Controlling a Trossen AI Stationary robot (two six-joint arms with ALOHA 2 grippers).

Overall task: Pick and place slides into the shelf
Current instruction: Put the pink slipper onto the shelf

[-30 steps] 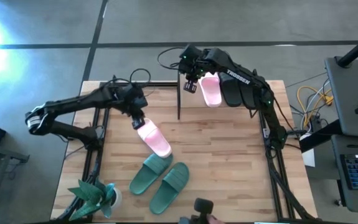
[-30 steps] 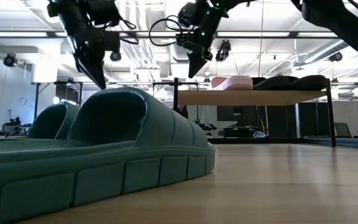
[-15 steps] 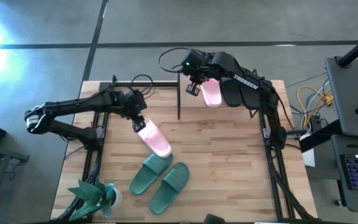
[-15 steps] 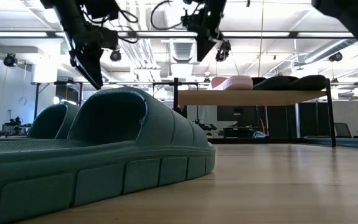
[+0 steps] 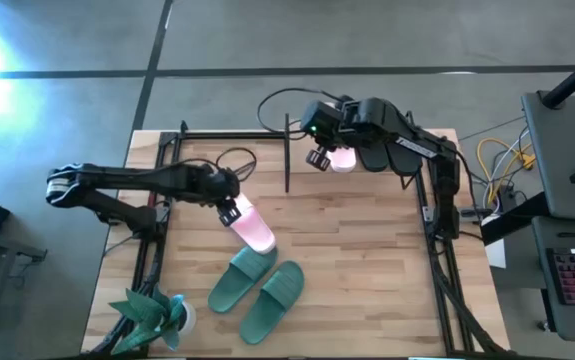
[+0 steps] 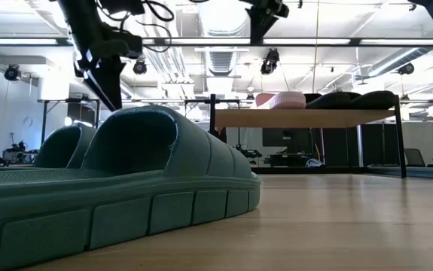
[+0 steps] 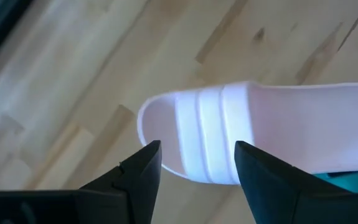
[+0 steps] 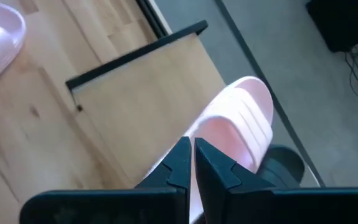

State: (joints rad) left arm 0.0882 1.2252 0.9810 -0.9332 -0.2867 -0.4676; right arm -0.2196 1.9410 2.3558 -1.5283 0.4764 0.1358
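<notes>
Left gripper (image 7: pixel 194 163): fingers part open, poised over the strap end of a pink slide (image 7: pixel 272 134) lying on the table (image 5: pixel 367 260); holding nothing, contact not discernible.

Right gripper (image 8: pixel 193 158): fingers pressed together, empty, raised above the shelf (image 8: pixel 147 93).

Shelf (image 6: pixel 306 117): at the table's far side, carrying a second pink slide (image 6: pixel 280 99) and, beside it, two black slides (image 6: pixel 352 98).

Table, near side: two green slides (image 5: pixel 257 285) side by side, just beside the heel end of the pink slide (image 5: pixel 250 224) under the left gripper (image 5: pixel 230 212).

Near left corner: small green plant (image 5: pixel 152 312).
</notes>
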